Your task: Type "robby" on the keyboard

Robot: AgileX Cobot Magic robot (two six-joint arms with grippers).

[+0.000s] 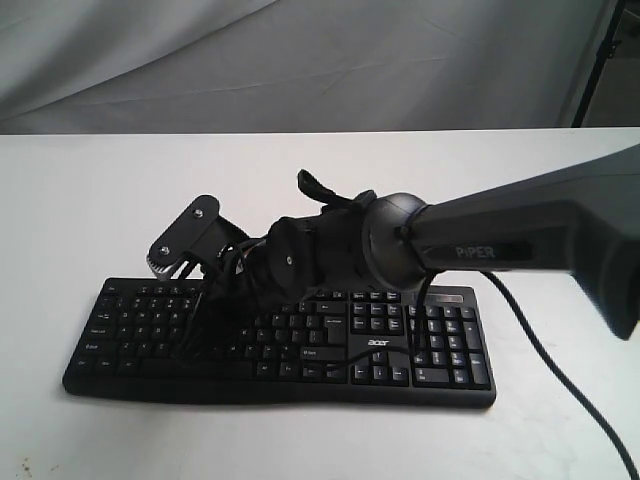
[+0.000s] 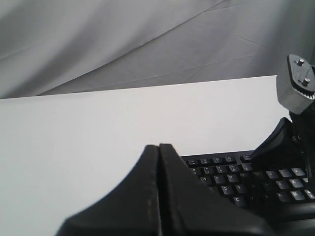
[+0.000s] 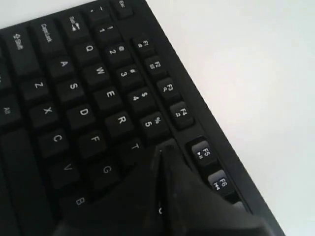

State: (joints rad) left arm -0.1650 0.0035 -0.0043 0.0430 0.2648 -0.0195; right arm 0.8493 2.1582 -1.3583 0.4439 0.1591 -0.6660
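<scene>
Leftward, the left claw (image 2: 158, 147) is pinched fully together, empty, above the white table (image 2: 74, 137) where the keyboard (image 2: 231, 182) lies. The right claw (image 3: 160, 150), likewise pinched together and empty, points at keys beside T; contact unclear.

The keyboard (image 1: 130, 340) is black with white key legends and a small white "acer" logo (image 1: 377, 343); the table (image 1: 100, 200) is plain white, with a few specks (image 1: 20, 465), seemingly brownish, at the lower left of the exterior frame; the backdrop (image 1: 300, 60) along the top is unpatterned grey; the arm (image 1: 540, 220) at the right is dark grey with paler "PIPER" lettering; the cable (image 1: 560, 380) is black; the left gripper (image 2: 158, 147) and right gripper (image 3: 160, 157) are matte black.
</scene>
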